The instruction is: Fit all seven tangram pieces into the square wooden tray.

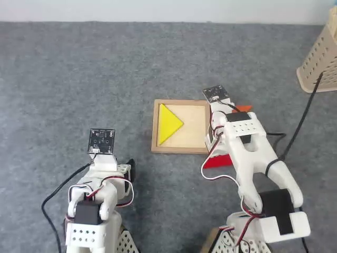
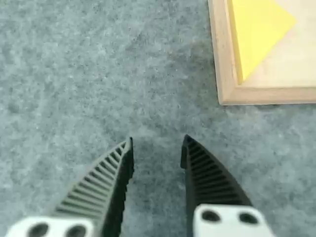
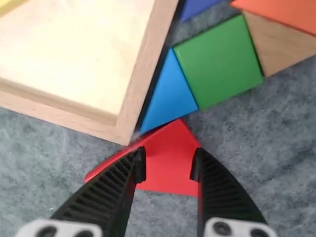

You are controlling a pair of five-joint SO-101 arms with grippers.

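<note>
Red triangle (image 3: 165,158) lies between the parted right fingers (image 3: 118,187), its tip just beside the blue triangle (image 3: 168,98) and the wooden tray (image 3: 143,84) corner beyond them. Closing on so flat a piece could skid it into those neighbours. Left fingers (image 2: 111,182) gape empty over grey tabletop (image 2: 74,74), short of the tray.

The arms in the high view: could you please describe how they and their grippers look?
Both the left arm and right arm have white plastic shells, black motors and looping red, white and black cables. The left gripper and right gripper have black, ribbed, tapering fingers on white mounts with screw holes.
</note>
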